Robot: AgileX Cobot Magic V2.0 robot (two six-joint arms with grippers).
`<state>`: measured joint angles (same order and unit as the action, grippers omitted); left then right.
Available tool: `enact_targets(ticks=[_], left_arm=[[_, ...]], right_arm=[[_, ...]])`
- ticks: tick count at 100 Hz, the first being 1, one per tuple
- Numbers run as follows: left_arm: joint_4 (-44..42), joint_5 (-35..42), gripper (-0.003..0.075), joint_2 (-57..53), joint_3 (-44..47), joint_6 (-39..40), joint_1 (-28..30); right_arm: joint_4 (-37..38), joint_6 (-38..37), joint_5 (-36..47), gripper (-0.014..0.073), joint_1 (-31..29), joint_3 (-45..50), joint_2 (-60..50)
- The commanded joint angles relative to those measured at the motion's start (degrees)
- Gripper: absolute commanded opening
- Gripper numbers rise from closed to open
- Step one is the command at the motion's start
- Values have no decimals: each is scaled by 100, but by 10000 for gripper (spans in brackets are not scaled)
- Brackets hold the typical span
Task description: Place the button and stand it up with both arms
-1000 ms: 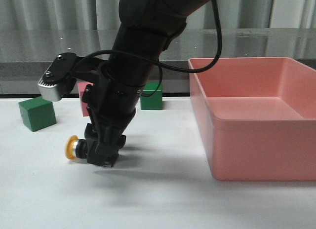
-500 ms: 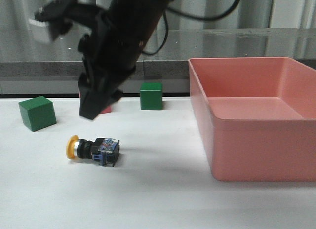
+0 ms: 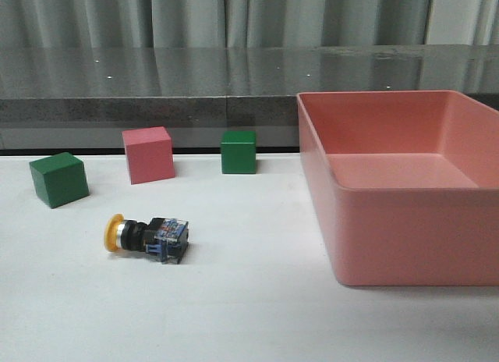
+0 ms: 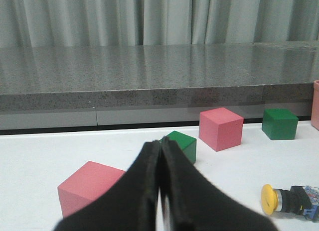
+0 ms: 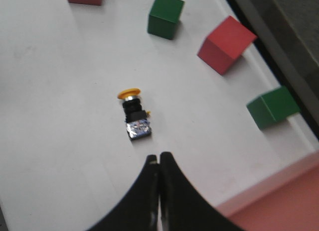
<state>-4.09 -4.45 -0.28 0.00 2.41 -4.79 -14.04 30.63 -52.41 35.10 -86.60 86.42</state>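
You had a flat white table [image 3: 257, 315] carrying: yellow-capped push-button [image 3: 146, 237] lying on its side, two green cubes [image 3: 58, 179] [image 3: 238, 151], a pink cube [image 3: 148, 154] between them, and a large pink plastic bin [image 3: 405, 237] at right.

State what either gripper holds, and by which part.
Nothing: the left gripper and right gripper are shut and empty; the button lies free on its side.

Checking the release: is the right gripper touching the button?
Apart. The right wrist view shows bare table between the closed right gripper and the button, which lies on its side.
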Motion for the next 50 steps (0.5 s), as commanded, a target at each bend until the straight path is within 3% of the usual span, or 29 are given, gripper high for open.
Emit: enact_targets(ticks=[1, 27, 50], left_arm=[[5, 490, -20, -178, 260, 61, -43], [5, 490, -20, -178, 260, 61, -43], [5, 578, -20, -178, 260, 61, -43]], right_arm=[[232, -549, 310, -62, -219, 220, -732], [1212, -2067, 1182, -62, -899, 2257, -2579], [1530, -2387, 1879, -62, -1515, 4013, -4129]])
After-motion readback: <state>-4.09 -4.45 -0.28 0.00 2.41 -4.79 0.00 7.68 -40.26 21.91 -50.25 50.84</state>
